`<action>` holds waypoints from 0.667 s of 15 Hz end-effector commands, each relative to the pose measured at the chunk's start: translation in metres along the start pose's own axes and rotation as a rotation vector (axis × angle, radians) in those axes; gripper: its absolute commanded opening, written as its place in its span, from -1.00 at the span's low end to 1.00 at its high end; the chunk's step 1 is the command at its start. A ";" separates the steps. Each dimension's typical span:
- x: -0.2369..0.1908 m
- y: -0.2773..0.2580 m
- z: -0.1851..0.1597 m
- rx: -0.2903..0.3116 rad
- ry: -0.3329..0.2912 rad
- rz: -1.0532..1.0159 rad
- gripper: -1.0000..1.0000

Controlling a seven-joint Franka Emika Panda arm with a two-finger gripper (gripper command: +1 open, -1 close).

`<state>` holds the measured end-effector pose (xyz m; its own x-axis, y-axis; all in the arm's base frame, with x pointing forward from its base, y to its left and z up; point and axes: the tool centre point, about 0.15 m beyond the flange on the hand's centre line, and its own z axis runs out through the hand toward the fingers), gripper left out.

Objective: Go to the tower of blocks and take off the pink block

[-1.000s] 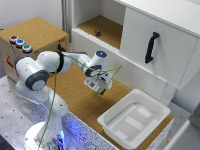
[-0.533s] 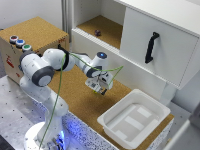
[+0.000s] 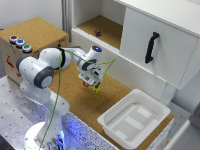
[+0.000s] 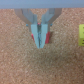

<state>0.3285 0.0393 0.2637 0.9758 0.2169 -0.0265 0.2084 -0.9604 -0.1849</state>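
Exterior view: gripper [image 3: 88, 83] is hovering just over the cork surface [image 3: 75, 102], a pink block [image 3: 85, 84] sitting below its fingertips, a yellow block [image 3: 96, 90] just beside. Wrist view (blurred): fingers [image 4: 34, 36] are shut together above the pink block [image 4: 40, 38]; yellow block [image 4: 81, 35] is sitting apart.

Cork-surfaced worktop [image 3: 75, 100] in front of a white cabinet [image 3: 160, 45]: closed door with black handle [image 3: 151, 47], open cork-lined compartment [image 3: 107, 27] beside it. Cork-topped box [image 3: 35, 32] with three buttons [image 3: 20, 43] at the exterior view's left. White tray [image 3: 132, 122] on worktop. Perforated metal base [image 3: 15, 110] below.
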 end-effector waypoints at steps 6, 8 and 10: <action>-0.011 0.003 -0.011 -0.046 0.062 0.065 1.00; -0.011 0.003 -0.011 -0.046 0.062 0.065 1.00; -0.011 0.003 -0.011 -0.046 0.062 0.065 1.00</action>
<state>0.3291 0.0351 0.2742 0.9868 0.1621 -0.0014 0.1593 -0.9718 -0.1740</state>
